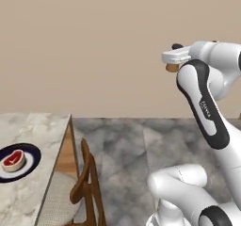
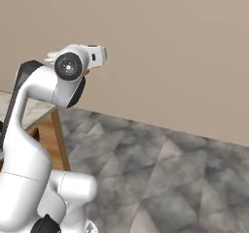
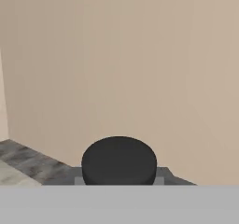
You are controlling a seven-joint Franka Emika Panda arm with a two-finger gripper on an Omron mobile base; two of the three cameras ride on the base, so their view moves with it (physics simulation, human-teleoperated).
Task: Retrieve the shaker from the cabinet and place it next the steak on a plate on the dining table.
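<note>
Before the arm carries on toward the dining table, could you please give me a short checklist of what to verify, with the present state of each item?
1. Shaker in the gripper: ok; its dark cap sits between the fingertips in the hand view, and a brown bit shows under the hand in the left base view.
2. Gripper shut on it: ok.
3. Plate on the dining table: ok, near the left edge of the left base view.
4. Steak on the plate: ok.
5. Bare plate beside the steak: ok, white centre shows to its right.
6. Wooden chair between arm and table: not ok, mind it.
</note>
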